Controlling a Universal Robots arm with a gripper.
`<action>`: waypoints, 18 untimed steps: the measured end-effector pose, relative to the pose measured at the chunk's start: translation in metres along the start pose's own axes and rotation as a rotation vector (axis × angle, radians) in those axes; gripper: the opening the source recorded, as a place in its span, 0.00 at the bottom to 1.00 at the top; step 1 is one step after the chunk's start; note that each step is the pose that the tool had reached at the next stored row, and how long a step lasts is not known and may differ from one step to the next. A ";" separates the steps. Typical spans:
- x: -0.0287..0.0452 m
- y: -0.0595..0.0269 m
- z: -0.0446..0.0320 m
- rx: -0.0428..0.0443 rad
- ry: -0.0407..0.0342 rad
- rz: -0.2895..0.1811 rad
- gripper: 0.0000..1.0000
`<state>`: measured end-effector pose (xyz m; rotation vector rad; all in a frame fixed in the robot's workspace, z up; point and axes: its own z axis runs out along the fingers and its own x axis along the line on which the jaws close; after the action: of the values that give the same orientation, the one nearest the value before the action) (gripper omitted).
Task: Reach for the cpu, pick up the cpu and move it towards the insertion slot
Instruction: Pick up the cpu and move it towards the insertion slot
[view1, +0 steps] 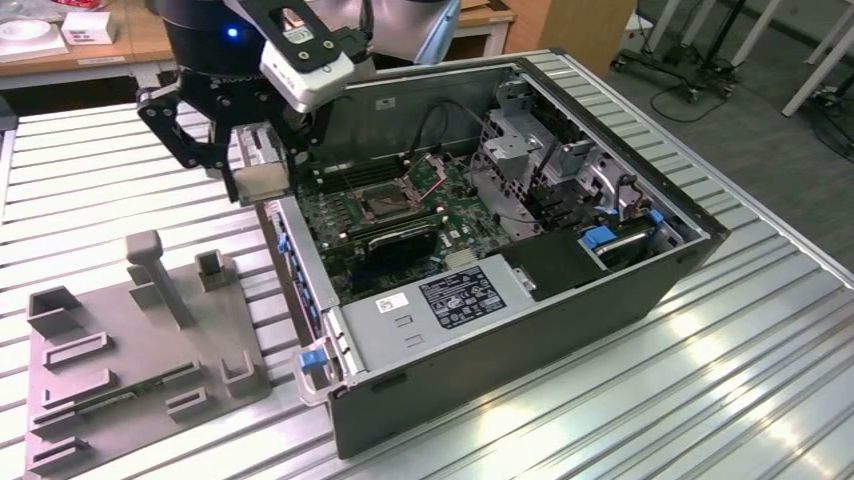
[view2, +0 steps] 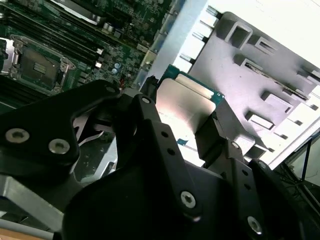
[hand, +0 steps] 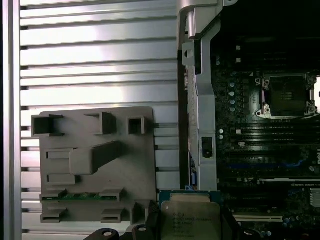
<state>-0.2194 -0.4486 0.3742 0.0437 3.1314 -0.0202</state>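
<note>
Black multi-link gripper is clamped on the cpu, a small flat square chip with a silvery-white metal top and thin green rim. Fingers bear on opposite edges, which leaves the top face bare; in the second wrist view the cpu sits between the dark finger links, and in the first wrist view the cpu shows flat with its printed lid toward the camera.

Position: in the exterior view the chip hangs clear of all surfaces, just outside the near wall of the open black computer case, on the exterior view's left of it. It is held roughly level, judged so that it stays parallel to the green motherboard.

The insertion slot, a square socket with silver metal frame and dark centre, lies open on the motherboard, well inside the case wall. It appears in both wrist views. Chip and slot are apart; the wall stands between them.

The grey plastic fixture tray with raised posts and rectangular recesses rests on the slatted aluminium table, beside the case. A long narrow green memory stick lies in one recess, untouched.

Judgement: pick-up done, transfer partly done.
</note>
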 end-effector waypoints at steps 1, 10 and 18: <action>-0.0035 0.0001 0.0006 0.0000 0.0000 0.000 0.55; -0.0422 0.0022 0.0035 0.0000 0.0000 -0.004 0.55; -0.0739 0.0066 0.0050 0.0000 0.0000 -0.004 0.55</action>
<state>-0.1454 -0.4442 0.3698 0.0379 3.1315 -0.0201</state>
